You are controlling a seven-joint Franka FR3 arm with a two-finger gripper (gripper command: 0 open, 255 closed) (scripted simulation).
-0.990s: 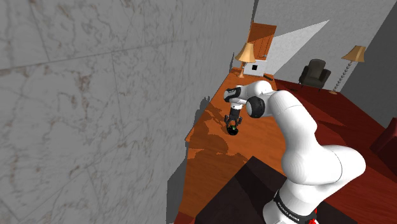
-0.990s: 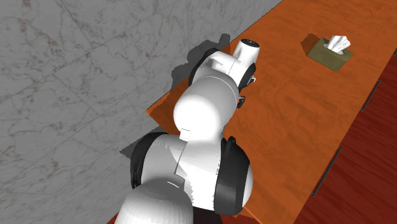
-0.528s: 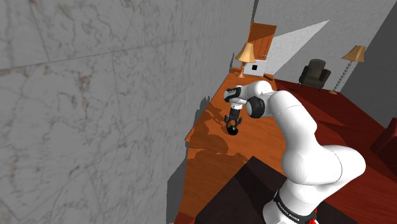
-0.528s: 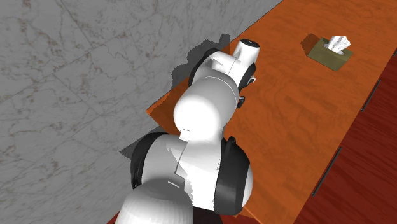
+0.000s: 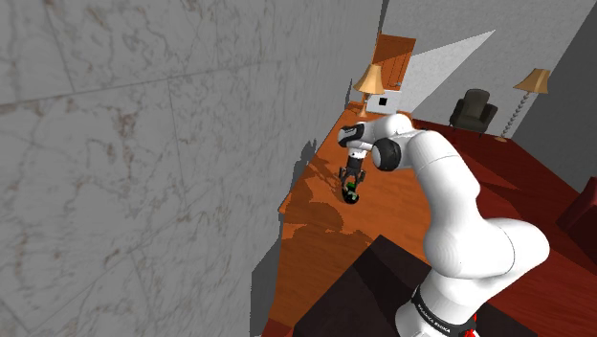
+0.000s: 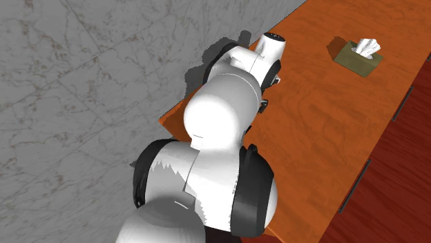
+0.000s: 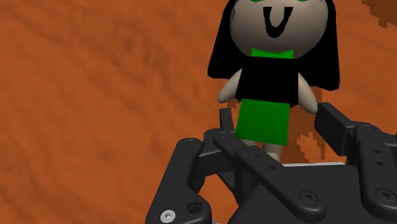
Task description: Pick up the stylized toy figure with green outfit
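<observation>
Gripper: the black gripper (image 7: 275, 114) pointed down over the worktop (image 6: 314, 131). In the shoulder view it (image 5: 352, 179) hung below the bent white arm (image 5: 431, 182).
Fingers: the fingers (image 7: 334, 122) were open around the toy figure's lower body, one at each side of the green skirt. Its legs ran back between them, behind the hand's black body.
Toy figure: the toy figure (image 7: 267, 83) had a pale round face with a drawn black mouth. It had long black hair, a black top, and a green collar and skirt.
Figure's pose: its head pointed away from the hand, and its front was turned toward the wrist camera. In the shoulder view it (image 5: 352, 195) showed as a dark blob with a green spot just under the gripper.
Figure's place: over the orange-brown worktop, somewhat nearer the wall-side edge than the open edge. I could not tell whether it was clear of the wood.
Tissue box: an olive tissue box (image 6: 356, 58) with a white tissue stood well apart, toward the worktop's far end and nearer the open edge.
Wall: a grey marbled wall (image 5: 143, 153) ran along the worktop's long edge.
Stand: a dark stand (image 5: 378, 287) sat under the arm's base.
Room beyond: two lit lamps (image 5: 369, 80) and a dark armchair (image 5: 474, 108) stood past the worktop's far end.
</observation>
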